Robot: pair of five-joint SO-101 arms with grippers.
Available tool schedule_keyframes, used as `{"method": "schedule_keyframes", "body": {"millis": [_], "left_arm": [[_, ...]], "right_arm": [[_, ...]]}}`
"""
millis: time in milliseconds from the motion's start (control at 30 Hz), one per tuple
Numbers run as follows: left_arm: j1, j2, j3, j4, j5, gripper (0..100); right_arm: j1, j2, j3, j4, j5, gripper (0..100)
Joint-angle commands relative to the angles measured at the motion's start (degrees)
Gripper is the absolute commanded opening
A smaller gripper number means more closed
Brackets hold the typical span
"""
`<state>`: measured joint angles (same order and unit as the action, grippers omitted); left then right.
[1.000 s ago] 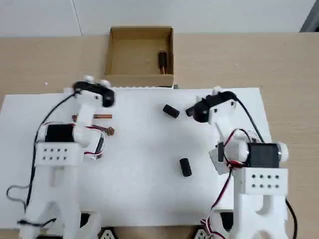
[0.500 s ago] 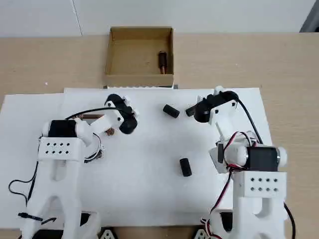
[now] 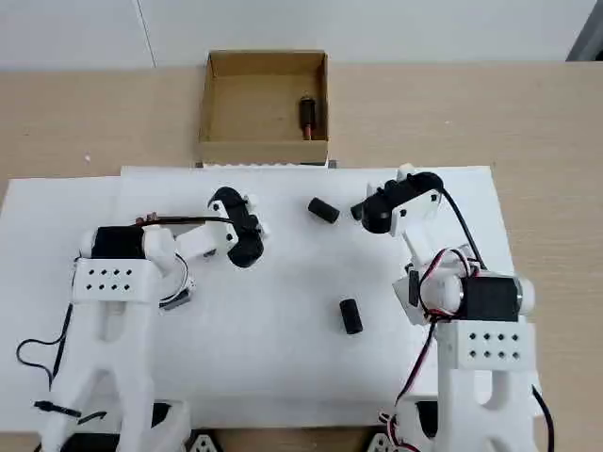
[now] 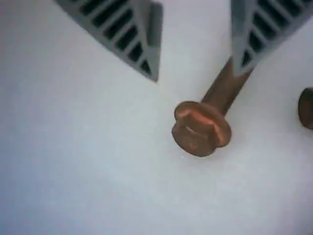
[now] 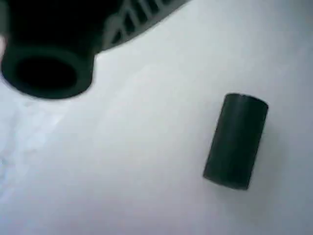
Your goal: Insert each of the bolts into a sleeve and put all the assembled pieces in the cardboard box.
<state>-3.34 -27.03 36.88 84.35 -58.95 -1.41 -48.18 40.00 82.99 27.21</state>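
Beneath left gripper [image 4: 195, 71] (jaws open), bolt [image 4: 203, 125] flat, shank toward 1 finger [image 4: 254, 29]; right gripper [image 3: 361, 209] clamps sleeve [image 5: 46, 68].

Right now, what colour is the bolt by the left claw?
Copper-brown; the bolt shows best in the left wrist view.

Copper bolt [image 4: 201, 128] on white mat [image 4: 73, 171], claw [image 4: 195, 71] agape

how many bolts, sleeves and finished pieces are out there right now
loose bolts: 2
loose sleeves: 3, one of them in the right gripper
assembled pieces in the cardboard box: 1
total: 6
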Motion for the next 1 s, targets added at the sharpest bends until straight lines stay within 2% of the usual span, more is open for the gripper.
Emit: {"method": "schedule_keyframes", "body": {"millis": [0, 167, 600, 967], "left_arm": [[-0.88, 0.0, -1.98, 0.18, -0.44, 10], [-5.71, 0.09, 2.68, -2.37, -7.03, 10], [-6.07, 0.44, 9.45, -12.31, -7.12, 10], [-6.42, 18.73, -1.45, -14.42, -7.12, 10]], "right_arm": [[0.31, -0.92, -0.26, -1.54, 0.44, 0.4], [0.31, -0.92, -0.26, -1.89, 0.44, 0.4], [0.31, -0.92, -0.26, -1.36, 0.44, 0.4], [0.31, -0.92, -0.26, -1.36, 0.44, 0.4]]}}
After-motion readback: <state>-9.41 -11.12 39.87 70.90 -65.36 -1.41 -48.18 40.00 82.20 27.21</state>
